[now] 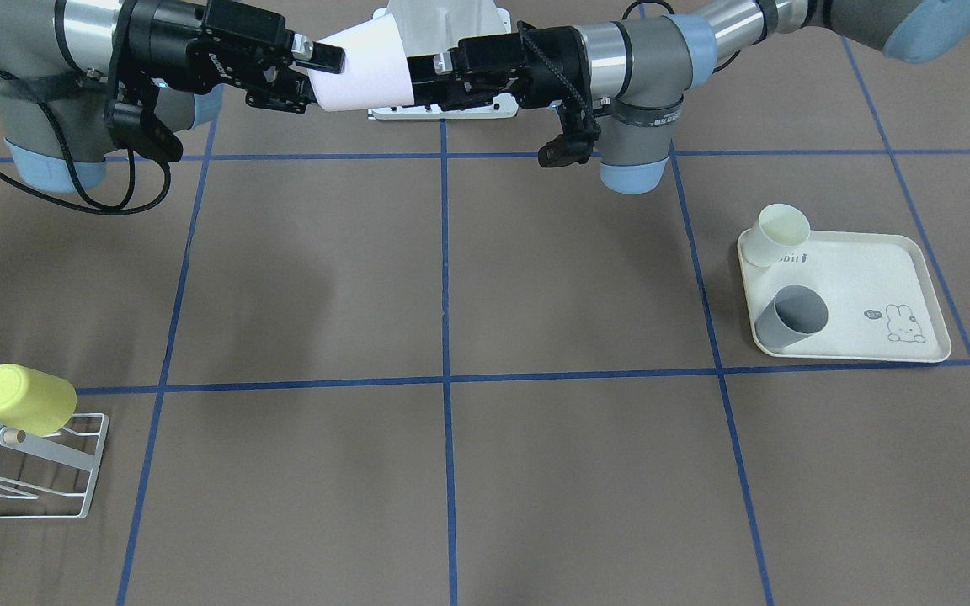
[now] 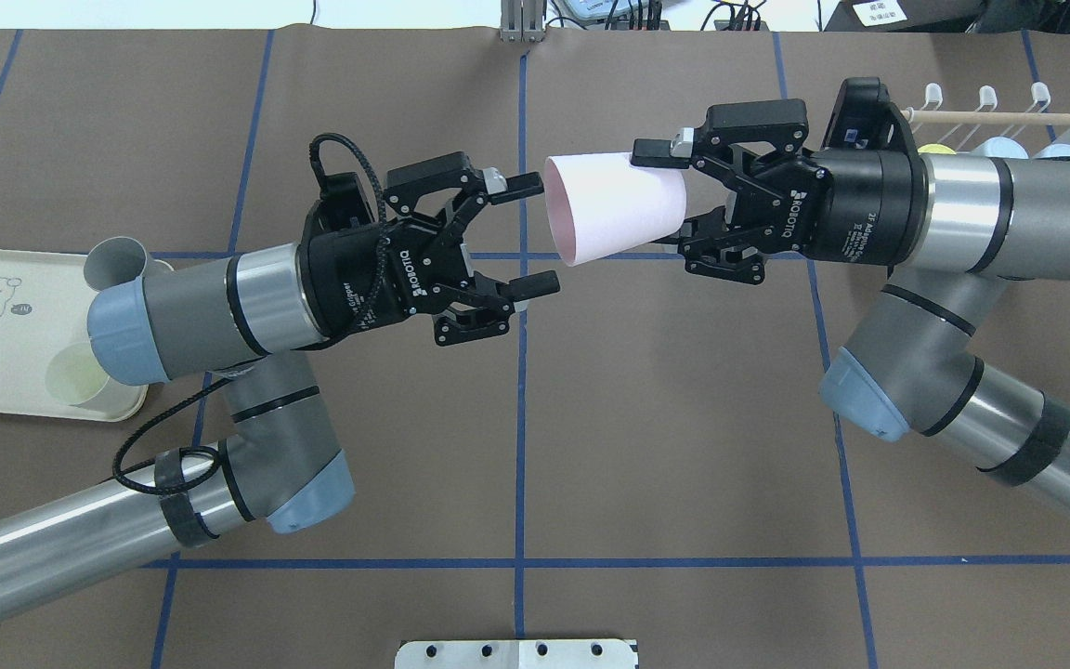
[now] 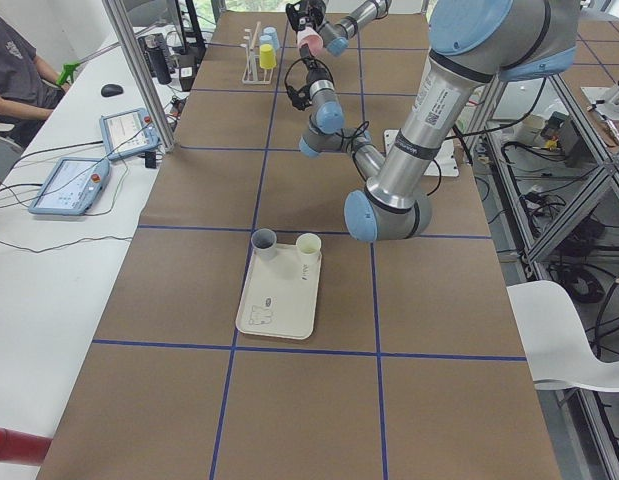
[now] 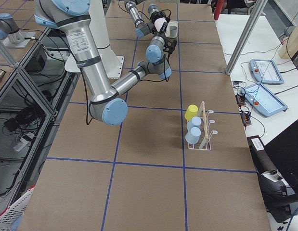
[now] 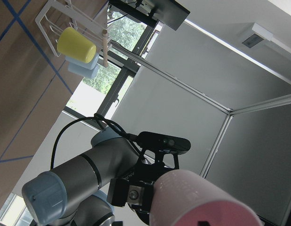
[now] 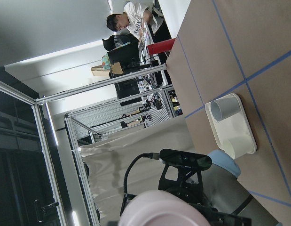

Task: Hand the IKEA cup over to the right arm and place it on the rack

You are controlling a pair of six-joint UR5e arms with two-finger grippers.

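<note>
The pale pink IKEA cup [image 2: 614,209] lies on its side in the air above the table's middle. Its open mouth faces my left arm. My right gripper [image 2: 670,200] is shut on the cup's base end, one finger on each side; it also shows in the front view [image 1: 312,80]. My left gripper [image 2: 535,232] is open, its fingertips spread just short of the cup's rim and apart from it. The white wire rack [image 2: 999,116] with the wooden dowel stands behind my right arm and holds a yellow cup [image 1: 22,400] and blue cups [image 4: 193,131].
A cream rabbit-print tray [image 1: 851,278] sits on my left side with a grey cup [image 1: 792,316] and a cream cup [image 1: 780,236] on it. A metal base plate [image 2: 516,653] lies at the table's near edge. An operator [image 3: 14,75] sits beyond the table's long side.
</note>
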